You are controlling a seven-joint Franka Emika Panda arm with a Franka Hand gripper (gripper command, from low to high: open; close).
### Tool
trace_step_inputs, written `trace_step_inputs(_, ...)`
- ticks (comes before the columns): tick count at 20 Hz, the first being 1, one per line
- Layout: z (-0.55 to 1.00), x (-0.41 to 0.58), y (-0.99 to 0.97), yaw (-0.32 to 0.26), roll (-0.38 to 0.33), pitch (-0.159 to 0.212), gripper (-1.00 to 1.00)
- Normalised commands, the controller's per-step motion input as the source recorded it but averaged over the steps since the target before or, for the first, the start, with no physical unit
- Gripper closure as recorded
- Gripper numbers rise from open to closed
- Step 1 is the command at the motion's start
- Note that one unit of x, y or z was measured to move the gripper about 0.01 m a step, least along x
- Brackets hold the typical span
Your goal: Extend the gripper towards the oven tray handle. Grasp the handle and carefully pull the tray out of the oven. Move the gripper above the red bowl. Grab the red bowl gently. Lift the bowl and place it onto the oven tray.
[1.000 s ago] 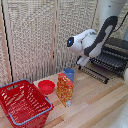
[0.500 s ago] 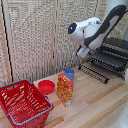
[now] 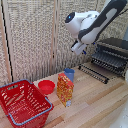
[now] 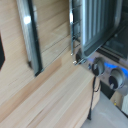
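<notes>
red bowl (image 3: 46, 86) sits beside basket (image 3: 22, 105), unlabelled.

No text, brand, number or sign can be read in either view. The orange-and-yellow printed packet (image 3: 65, 89) standing on the pale wooden bench (image 3: 95, 102) bears markings, but they are too blurred to make out.

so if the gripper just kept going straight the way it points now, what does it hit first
Probably the bare wooden table in front of the oven. The gripper points downward, well above it. Depth is unclear, so the open door's edge is also possible.
</notes>
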Motion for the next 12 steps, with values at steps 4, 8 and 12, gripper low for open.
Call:
trace_step_inputs(4, 0.03, 0.047, 0.64, -0.100, 0.193, 0.063, -1.00)
trace_step_inputs(8, 0.00, 0.066, 0.66, -0.102, 0.176, 0.074, -1.00)
trace_step_inputs(12, 0.00, 0.079, 0.68, -0.098, 0.171, 0.062, -1.00)
